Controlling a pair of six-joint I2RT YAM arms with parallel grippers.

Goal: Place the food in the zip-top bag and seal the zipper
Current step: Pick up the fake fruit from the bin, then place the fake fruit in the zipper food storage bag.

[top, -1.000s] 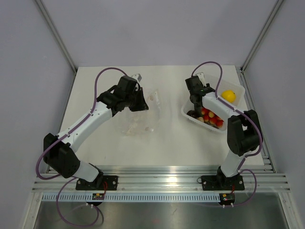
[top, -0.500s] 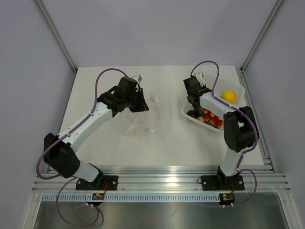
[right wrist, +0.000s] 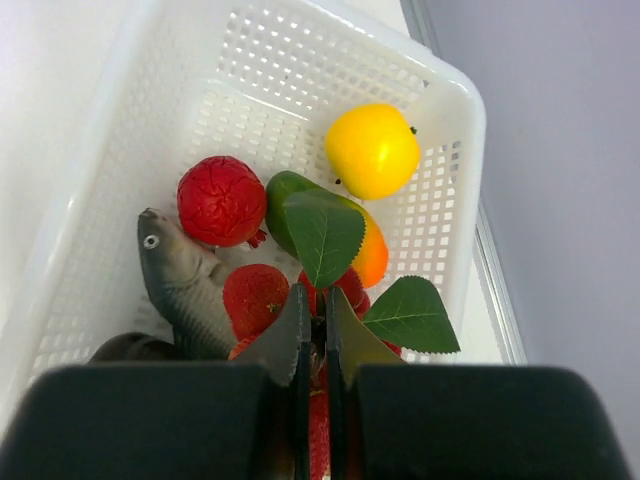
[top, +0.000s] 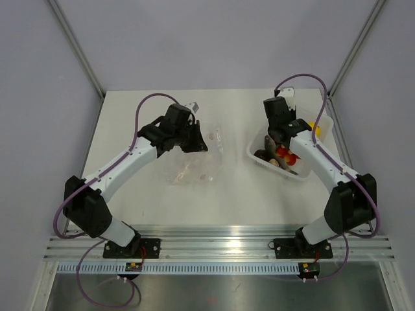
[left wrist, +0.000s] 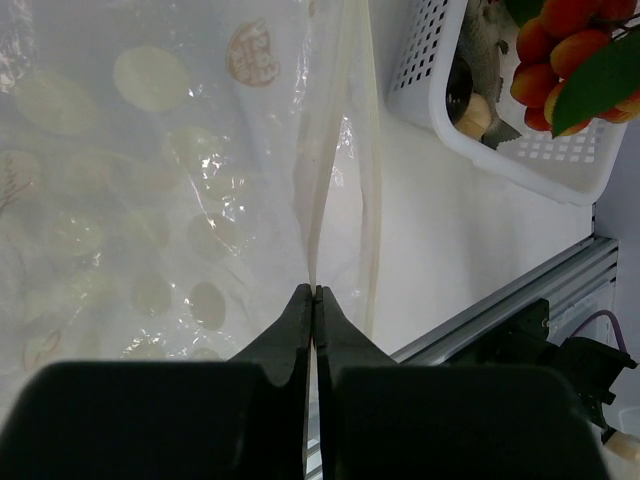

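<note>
Left pincer [left wrist: 314,290] pinched tight on bag [left wrist: 150,200] mouth edge; zipper strip [left wrist: 374,220] runs straight away from my fingertips. Bag lies mid-table, left of basket [right wrist: 250,60]. Food [right wrist: 372,150] sits in basket, directly under right pincer [right wrist: 314,300], which is nearly closed, grip unclear. Right arm nearer.

The left tool [left wrist: 314,296] tight on the zip-top bag [left wrist: 150,200] edge.

Every view is bright and evenly lit, with faint soft shadows on the white worktop [top: 240,194], small glare spots on the zip-top bag [left wrist: 150,200], and the left end effector [left wrist: 312,292] and right end effector [right wrist: 312,292] dark and blurred near the lens.
</note>
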